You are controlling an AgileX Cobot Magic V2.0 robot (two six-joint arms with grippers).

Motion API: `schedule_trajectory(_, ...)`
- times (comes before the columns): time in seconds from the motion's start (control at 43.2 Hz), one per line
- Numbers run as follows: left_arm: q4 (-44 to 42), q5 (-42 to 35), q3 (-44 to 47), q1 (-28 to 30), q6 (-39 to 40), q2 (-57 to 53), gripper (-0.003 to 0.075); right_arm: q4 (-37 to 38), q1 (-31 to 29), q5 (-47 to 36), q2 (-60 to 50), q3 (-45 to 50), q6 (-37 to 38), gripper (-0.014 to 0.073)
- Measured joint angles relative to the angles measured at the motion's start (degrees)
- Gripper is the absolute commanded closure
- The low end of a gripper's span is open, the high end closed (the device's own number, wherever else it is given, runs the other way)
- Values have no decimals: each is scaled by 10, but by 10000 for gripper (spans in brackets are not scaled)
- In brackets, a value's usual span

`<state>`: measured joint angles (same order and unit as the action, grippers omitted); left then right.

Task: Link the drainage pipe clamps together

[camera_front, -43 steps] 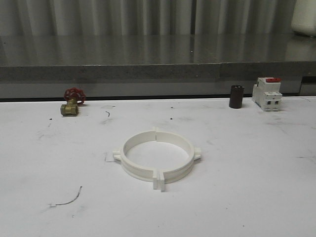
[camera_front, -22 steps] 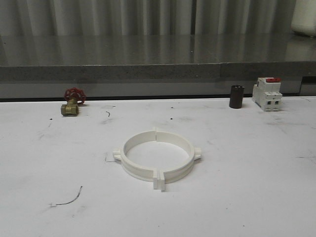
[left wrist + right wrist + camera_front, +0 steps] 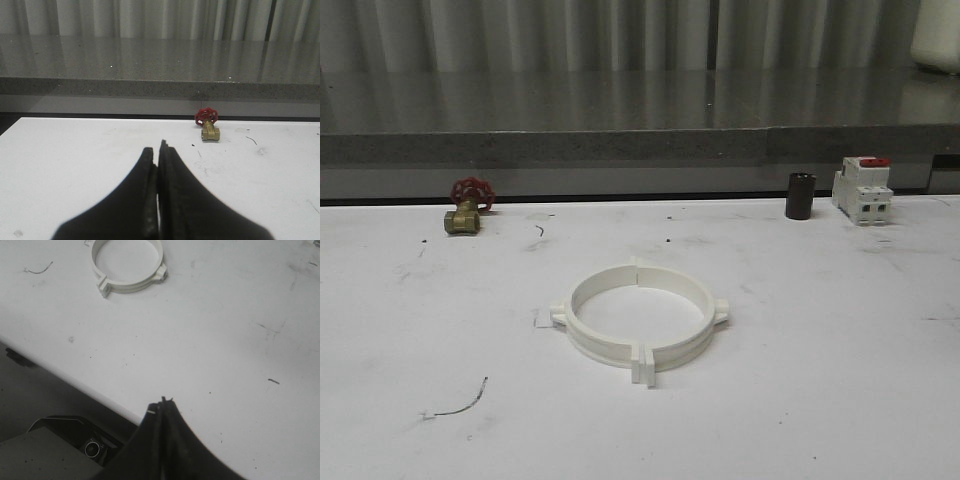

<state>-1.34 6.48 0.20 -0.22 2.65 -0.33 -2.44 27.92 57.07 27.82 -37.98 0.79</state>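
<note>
The two white drainage pipe clamps [image 3: 638, 322] lie flat in the middle of the white table, their end tabs meeting front and back so that they form one ring. The same ring shows in the right wrist view [image 3: 128, 265], far from my right gripper [image 3: 162, 402], which is shut with nothing in it over the table's near edge. My left gripper [image 3: 157, 148] is shut and empty too, well above the table's left part, pointing toward the brass valve [image 3: 208, 130].
A brass valve with a red handwheel [image 3: 466, 207] stands at the back left. A dark cylinder [image 3: 800, 196] and a white red-topped switch [image 3: 862, 190] stand at the back right. A grey ledge [image 3: 620, 140] runs behind the table.
</note>
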Motion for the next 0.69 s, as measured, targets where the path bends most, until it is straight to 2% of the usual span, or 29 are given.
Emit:
schedule_trajectory(0.162,0,0,0,0,0,0,741,3,-46,-57,-68,29,-1,661)
schedule_trajectory(0.324,0,0,0,0,0,0,741,5,-119,-199,-153,109,-2,661)
schedule_trajectory(0.509,0,0,0,0,0,0,741,-2,-200,-373,-236,245,-3,661)
schedule_trajectory(0.694,0,0,0,0,0,0,741,-28,-242,-503,-281,353,-3,661)
